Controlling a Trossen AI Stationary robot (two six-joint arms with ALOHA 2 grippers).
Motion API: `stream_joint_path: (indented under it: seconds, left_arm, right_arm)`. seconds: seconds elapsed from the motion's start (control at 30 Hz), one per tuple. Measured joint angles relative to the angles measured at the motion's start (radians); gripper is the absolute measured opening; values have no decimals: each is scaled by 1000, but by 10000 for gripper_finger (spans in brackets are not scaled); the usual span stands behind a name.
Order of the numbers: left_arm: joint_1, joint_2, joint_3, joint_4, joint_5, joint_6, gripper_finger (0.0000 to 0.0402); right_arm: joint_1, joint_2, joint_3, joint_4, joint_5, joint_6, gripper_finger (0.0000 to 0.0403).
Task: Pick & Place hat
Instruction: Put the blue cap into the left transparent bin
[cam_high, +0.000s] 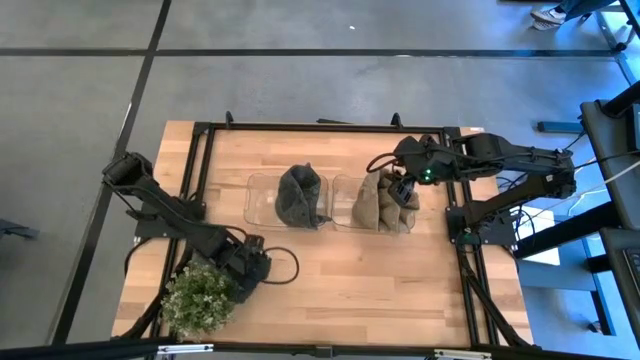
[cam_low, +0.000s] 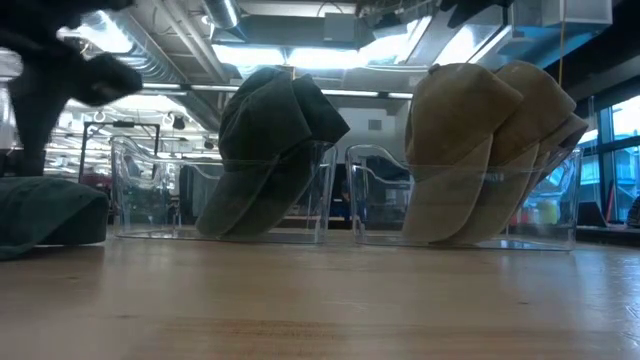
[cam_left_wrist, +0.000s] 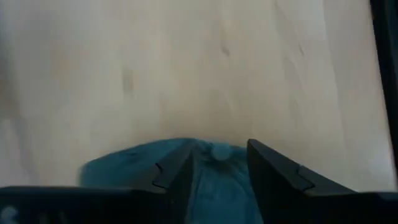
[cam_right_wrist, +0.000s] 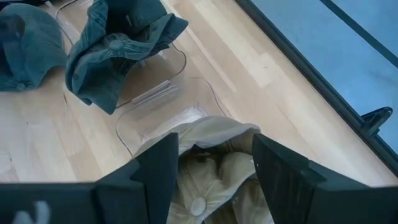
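Note:
A green hat (cam_left_wrist: 211, 180) lies flat on the table near its left front, and also shows in the low view (cam_low: 50, 215) and the right wrist view (cam_right_wrist: 25, 43). My left gripper (cam_left_wrist: 217, 171) is open right over its crown, one finger on each side of the top button (cam_left_wrist: 217, 151). Dark green hats (cam_high: 300, 195) stand in the left clear bin (cam_high: 260, 200). Tan hats (cam_high: 385, 205) stand in the right clear bin (cam_low: 370, 200). My right gripper (cam_right_wrist: 211, 162) is open just above the tan hats (cam_right_wrist: 205, 193). My left gripper comes at the green hat from above, its open fingers (cam_left_wrist: 177, 171) on either side of the crown's top button. I cannot tell whether they touch the cloth. The hat lies on the table.
A bushy green thing (cam_high: 200, 295) stands at the table's near left corner, beside my left gripper (cam_high: 250, 265). The two clear bins stand side by side at the table's middle. Bare wood lies in front of the bins (cam_high: 350, 280). A black frame (cam_high: 460, 220) edges the table.

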Motion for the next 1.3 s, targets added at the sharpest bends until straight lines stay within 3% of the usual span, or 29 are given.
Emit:
stream_joint_path:
  seconds: [0.17,0.53,0.8,1.03,1.3]
  left_arm:
    - [-10,93,-15,18,48,120,145]
    - [-8,240,-11,83,103,99,145]
    - [-8,203,-15,55,70,79,136]
    - [-9,198,-16,16,100,79,131]
    - [-9,205,-17,32,8,82,130]
  right_arm:
    - [0,0,0,0,0,2,206]
    - [0,0,0,0,0,3,206]
    - [0,0,0,0,0,0,206]
    - [0,0,-1,0,0,-3,206]
    - [0,0,-1,-1,-1,-5,206]
